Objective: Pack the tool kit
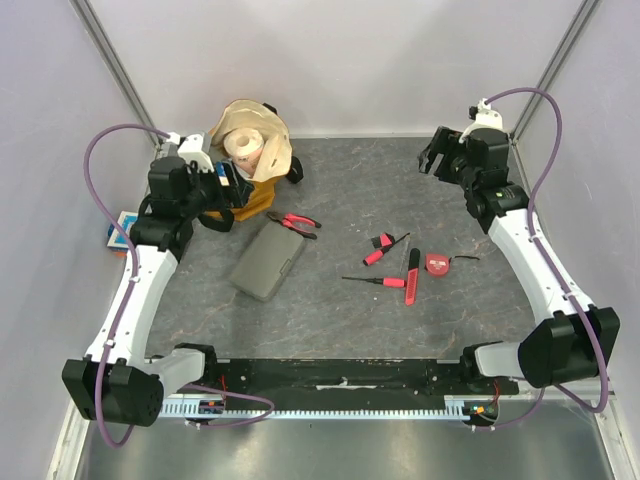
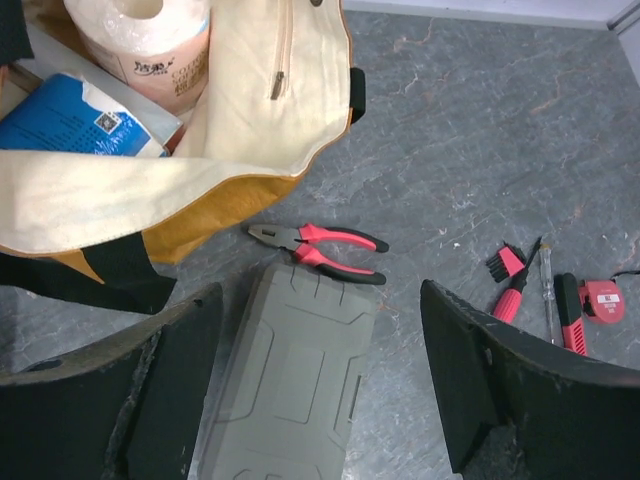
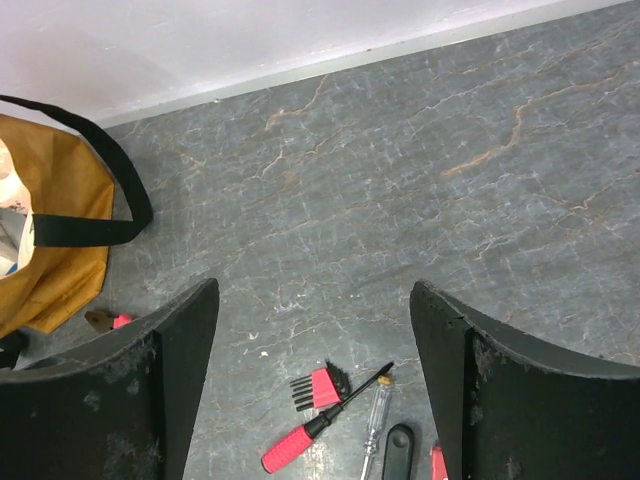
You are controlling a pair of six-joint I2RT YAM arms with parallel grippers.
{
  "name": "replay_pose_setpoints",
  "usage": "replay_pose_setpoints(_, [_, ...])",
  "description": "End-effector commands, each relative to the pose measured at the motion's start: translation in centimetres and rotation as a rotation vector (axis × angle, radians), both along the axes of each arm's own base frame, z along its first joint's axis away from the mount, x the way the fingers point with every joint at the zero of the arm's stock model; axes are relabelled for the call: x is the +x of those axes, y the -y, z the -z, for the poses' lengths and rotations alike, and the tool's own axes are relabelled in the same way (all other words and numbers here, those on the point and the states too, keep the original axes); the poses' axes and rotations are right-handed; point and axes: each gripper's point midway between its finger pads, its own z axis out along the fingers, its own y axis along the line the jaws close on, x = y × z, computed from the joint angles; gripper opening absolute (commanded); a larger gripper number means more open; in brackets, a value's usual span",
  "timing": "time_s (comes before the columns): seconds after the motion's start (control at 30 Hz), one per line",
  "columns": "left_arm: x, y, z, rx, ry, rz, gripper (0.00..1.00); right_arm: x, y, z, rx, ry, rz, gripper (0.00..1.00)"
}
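Left wrist most clearly: packet (image 2: 70, 120) inside bag (image 2: 250, 100)

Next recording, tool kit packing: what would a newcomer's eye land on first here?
The closed grey case lies mid-table with red-and-black pliers by its far edge, and more small red-and-black tools, a round tape measure among them, lie scattered to its right. At the back left, a tan-and-yellow bag holds a paper roll.

I see a tan-and-yellow bag (image 1: 272, 140) standing open at the far left of the grey mat (image 1: 390, 195). Inside I can make out a paper roll (image 1: 243, 146), with a blue-and-white packet (image 2: 75, 120) just beside it
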Motion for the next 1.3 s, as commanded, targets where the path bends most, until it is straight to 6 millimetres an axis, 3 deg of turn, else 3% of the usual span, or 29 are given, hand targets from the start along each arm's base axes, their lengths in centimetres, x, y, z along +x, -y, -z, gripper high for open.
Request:
replay_pose_setpoints(0.0, [-0.9,0.3,-0.2,-0.033,0.0,0.008,0.86,0.0,-0.8,0.5,0.026,-0.016,-0.036,0.84])
replay_pose_setpoints(0.17, [-1.7,0.8,2.4,-0.039,-0.064,0.038,0.92,-0.4,-2.6,2.1,0.047,-0.057,-0.116,0.84])
replay_pose_setpoints(0.33, [-2.5,0.5,8.5,-0.01,-0.217,0.03,0.98,-1.4,-6.4,4.5,0.045,-0.116,-0.247,0.85])
replay_pose_setpoints(0.63, [-3.8,0.2,16.6,-0.006,-0.498,-0.014,0.98,-5.1,-17.1,9.1,0.002,-0.222,-0.538,0.83])
replay_pose_setpoints(0.87, [-5.6,0.7,20.6,-0.064,-0.649,-0.047,0.94,-8.1,-23.2,13.5,0.017,-0.298,-0.655,0.74])
replay_pose_setpoints(1.0, [-5.5,1.6,21.9,-0.165,-0.723,-0.104,0.86,-9.1,-26.1,15.8,0.003,-0.344,-0.715,0.6])
replay_pose_setpoints(1.13, [-5.5,3.1,22.1,-0.296,-0.73,-0.107,0.84,-8.8,-27.7,17.7,0.006,-0.374,-0.736,0.53])
replay_pose_setpoints(1.27, [-6.7,4.1,22.1,-0.378,-0.744,-0.098,0.8,-8.8,-28.4,18.9,0.038,-0.401,-0.74,0.51])
